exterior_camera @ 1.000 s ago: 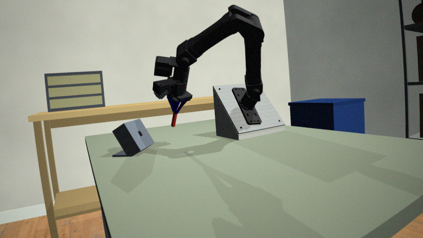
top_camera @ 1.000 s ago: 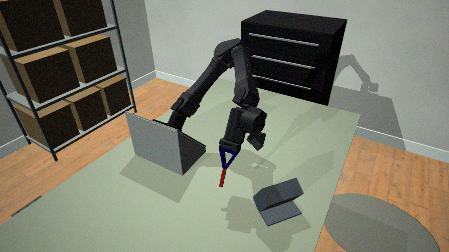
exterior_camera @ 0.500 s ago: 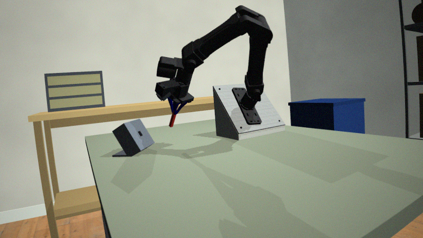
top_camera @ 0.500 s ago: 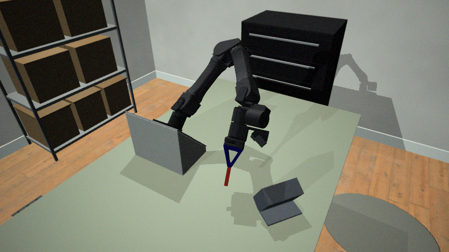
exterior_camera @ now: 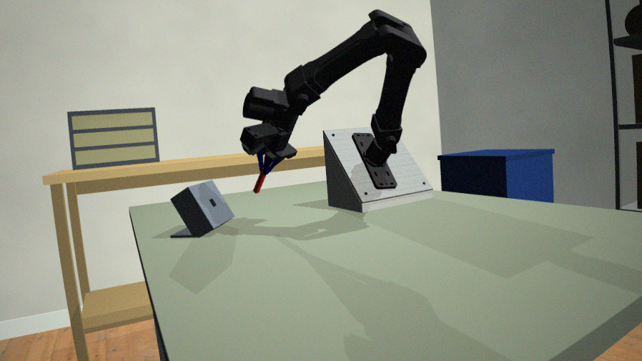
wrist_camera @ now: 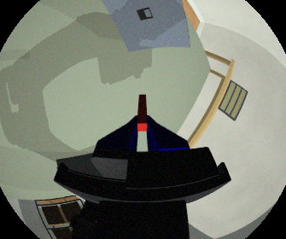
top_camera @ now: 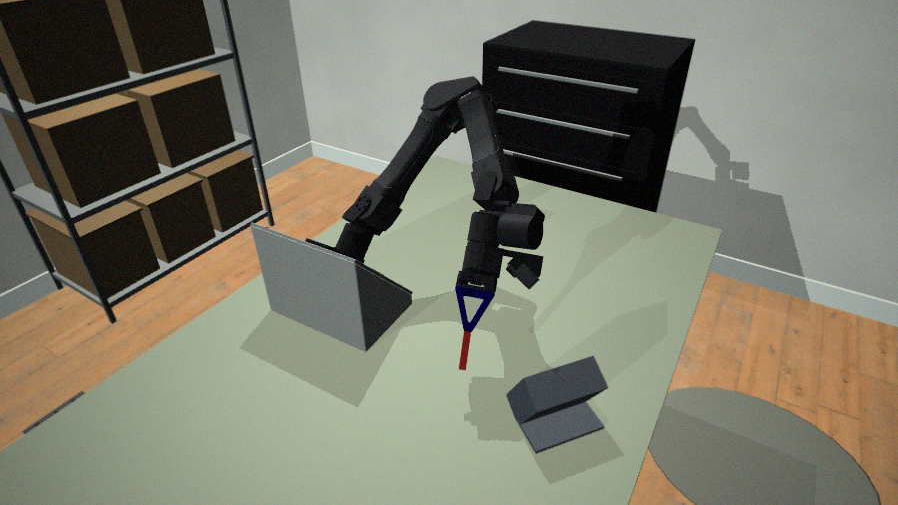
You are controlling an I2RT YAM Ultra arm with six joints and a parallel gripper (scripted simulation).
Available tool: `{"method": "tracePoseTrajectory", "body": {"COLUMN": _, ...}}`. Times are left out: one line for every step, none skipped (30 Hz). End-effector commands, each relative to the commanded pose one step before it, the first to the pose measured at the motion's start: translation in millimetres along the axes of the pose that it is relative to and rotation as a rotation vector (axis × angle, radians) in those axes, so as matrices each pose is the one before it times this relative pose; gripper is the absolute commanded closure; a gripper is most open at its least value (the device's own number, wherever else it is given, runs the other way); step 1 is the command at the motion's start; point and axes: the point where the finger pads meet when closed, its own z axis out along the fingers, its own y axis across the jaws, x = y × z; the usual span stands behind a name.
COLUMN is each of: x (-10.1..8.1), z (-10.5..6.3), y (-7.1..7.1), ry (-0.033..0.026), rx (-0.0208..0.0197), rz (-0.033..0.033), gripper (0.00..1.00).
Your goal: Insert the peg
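Observation:
My gripper (top_camera: 467, 326) is shut on a thin red peg (top_camera: 464, 349) that sticks out past the blue fingertips. It hangs above the green table, tilted toward the sloped panel. The gripper also shows in the exterior view (exterior_camera: 264, 171) with the peg (exterior_camera: 258, 183). The sloped panel (exterior_camera: 202, 207) is a small grey wedge with a small dark hole (exterior_camera: 212, 201) in its face. It stands to the front right of the gripper in the top view (top_camera: 557, 395). In the wrist view the peg (wrist_camera: 142, 109) points toward the panel (wrist_camera: 149, 13) and its hole (wrist_camera: 145, 14), still well apart.
A large grey wedge mount (top_camera: 325, 288) carries the arm's base at the table's left. A black drawer cabinet (top_camera: 582, 108) stands behind the table, and a shelf with boxes (top_camera: 112, 102) is at the left. A wooden bench (exterior_camera: 141, 172) is beyond the table edge.

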Motion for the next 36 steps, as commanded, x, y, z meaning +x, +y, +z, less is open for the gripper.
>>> {"method": "tracePoseTrajectory", "body": {"x": -7.08, "z": -9.95, "y": -13.17, "ry": -0.04940, "rx": 0.08103, "rz": 0.01100, "gripper": 1.00}}
{"method": "tracePoseTrajectory", "body": {"x": -1.77, "z": -0.53, "y": 1.95, "ry": -0.00432, "rx": 0.00527, "rz": -0.00892, "gripper": 1.00}}
{"method": "tracePoseTrajectory", "body": {"x": -1.89, "z": -0.51, "y": 2.16, "ry": -0.00438, "rx": 0.00503, "rz": -0.00959, "gripper": 1.00}}
{"method": "tracePoseTrajectory", "body": {"x": -1.11, "z": -0.77, "y": 0.61, "ry": -0.00461, "rx": 0.00633, "rz": -0.00435, "gripper": 1.00}}
{"method": "tracePoseTrajectory", "body": {"x": -1.12, "z": -0.77, "y": 0.61, "ry": -0.00467, "rx": 0.00630, "rz": -0.00432, "gripper": 1.00}}
{"method": "tracePoseTrajectory", "body": {"x": 0.00, "z": 0.00, "y": 0.00, "ry": 0.00000, "rx": 0.00000, "rz": 0.00000, "gripper": 1.00}}
{"method": "tracePoseTrajectory", "body": {"x": 0.00, "z": 0.00, "y": 0.00, "ry": 0.00000, "rx": 0.00000, "rz": 0.00000, "gripper": 1.00}}
{"method": "tracePoseTrajectory", "body": {"x": 0.37, "z": -1.22, "y": -2.28, "ry": -0.00483, "rx": 0.00888, "rz": 0.00537, "gripper": 1.00}}
{"method": "tracePoseTrajectory", "body": {"x": -1.13, "z": -0.79, "y": 0.61, "ry": -0.00478, "rx": 0.00624, "rz": -0.00424, "gripper": 1.00}}
{"method": "tracePoseTrajectory", "body": {"x": -1.13, "z": -0.80, "y": 0.60, "ry": -0.00484, "rx": 0.00621, "rz": -0.00421, "gripper": 1.00}}
{"method": "tracePoseTrajectory", "body": {"x": -2.17, "z": -0.53, "y": 2.64, "ry": -0.00496, "rx": 0.00426, "rz": -0.01090, "gripper": 1.00}}
{"method": "tracePoseTrajectory", "body": {"x": -1.59, "z": -0.69, "y": 1.47, "ry": -0.00500, "rx": 0.00531, "rz": -0.00701, "gripper": 1.00}}
{"method": "tracePoseTrajectory", "body": {"x": -1.15, "z": -0.82, "y": 0.60, "ry": -0.00500, "rx": 0.00612, "rz": -0.00409, "gripper": 1.00}}
{"method": "tracePoseTrajectory", "body": {"x": -1.15, "z": -0.82, "y": 0.60, "ry": -0.00505, "rx": 0.00609, "rz": -0.00405, "gripper": 1.00}}
{"method": "tracePoseTrajectory", "body": {"x": -0.97, "z": -0.88, "y": 0.23, "ry": -0.00506, "rx": 0.00642, "rz": -0.00281, "gripper": 1.00}}
{"method": "tracePoseTrajectory", "body": {"x": -0.04, "z": -1.09, "y": -1.57, "ry": -0.00482, "rx": 0.00823, "rz": 0.00307, "gripper": 1.00}}
{"method": "tracePoseTrajectory", "body": {"x": -0.96, "z": -0.89, "y": 0.19, "ry": -0.00514, "rx": 0.00640, "rz": -0.00263, "gripper": 1.00}}
{"method": "tracePoseTrajectory", "body": {"x": -1.52, "z": -0.78, "y": 1.26, "ry": -0.00540, "rx": 0.00526, "rz": -0.00604, "gripper": 1.00}}
{"method": "tracePoseTrajectory", "body": {"x": -2.21, "z": -0.65, "y": 2.61, "ry": -0.00577, "rx": 0.00378, "rz": -0.01036, "gripper": 1.00}}
{"method": "tracePoseTrajectory", "body": {"x": -1.31, "z": -0.84, "y": 0.83, "ry": -0.00543, "rx": 0.00563, "rz": -0.00461, "gripper": 1.00}}
{"method": "tracePoseTrajectory", "body": {"x": -1.19, "z": -0.87, "y": 0.58, "ry": -0.00542, "rx": 0.00586, "rz": -0.00376, "gripper": 1.00}}
{"method": "tracePoseTrajectory", "body": {"x": -0.95, "z": -0.92, "y": 0.12, "ry": -0.00534, "rx": 0.00634, "rz": -0.00225, "gripper": 1.00}}
{"method": "tracePoseTrajectory", "body": {"x": 0.00, "z": 0.00, "y": 0.00, "ry": 0.00000, "rx": 0.00000, "rz": 0.00000, "gripper": 1.00}}
{"method": "tracePoseTrajectory", "body": {"x": 0.00, "z": 0.00, "y": 0.00, "ry": 0.00000, "rx": 0.00000, "rz": 0.00000, "gripper": 1.00}}
{"method": "tracePoseTrajectory", "body": {"x": 0.11, "z": -1.10, "y": -1.92, "ry": -0.00474, "rx": 0.00860, "rz": 0.00425, "gripper": 1.00}}
{"method": "tracePoseTrajectory", "body": {"x": -1.20, "z": -0.89, "y": 0.57, "ry": -0.00557, "rx": 0.00576, "rz": -0.00363, "gripper": 1.00}}
{"method": "tracePoseTrajectory", "body": {"x": -1.20, "z": -0.90, "y": 0.57, "ry": -0.00562, "rx": 0.00573, "rz": -0.00358, "gripper": 1.00}}
{"method": "tracePoseTrajectory", "body": {"x": -2.74, "z": -0.69, "y": 3.55, "ry": -0.00680, "rx": 0.00224, "rz": -0.01285, "gripper": 1.00}}
{"method": "tracePoseTrajectory", "body": {"x": -1.21, "z": -0.91, "y": 0.57, "ry": -0.00572, "rx": 0.00566, "rz": -0.00349, "gripper": 1.00}}
{"method": "tracePoseTrajectory", "body": {"x": -1.22, "z": -0.92, "y": 0.57, "ry": -0.00577, "rx": 0.00563, "rz": -0.00345, "gripper": 1.00}}
{"method": "tracePoseTrajectory", "body": {"x": -1.22, "z": -0.92, "y": 0.56, "ry": -0.00582, "rx": 0.00560, "rz": -0.00340, "gripper": 1.00}}
{"method": "tracePoseTrajectory", "body": {"x": -0.77, "z": -0.98, "y": -0.31, "ry": -0.00547, "rx": 0.00663, "rz": -0.00067, "gripper": 1.00}}
{"method": "tracePoseTrajectory", "body": {"x": -0.31, "z": -1.03, "y": -1.19, "ry": -0.00507, "rx": 0.00770, "rz": 0.00205, "gripper": 1.00}}
{"method": "tracePoseTrajectory", "body": {"x": -1.20, "z": -0.94, "y": 0.51, "ry": -0.00594, "rx": 0.00556, "rz": -0.00311, "gripper": 1.00}}
{"method": "tracePoseTrajectory", "body": {"x": -2.06, "z": -0.87, "y": 2.15, "ry": -0.00685, "rx": 0.00344, "rz": -0.00805, "gripper": 1.00}}
{"method": "tracePoseTrajectory", "body": {"x": -1.80, "z": -0.91, "y": 1.64, "ry": -0.00666, "rx": 0.00403, "rz": -0.00646, "gripper": 1.00}}
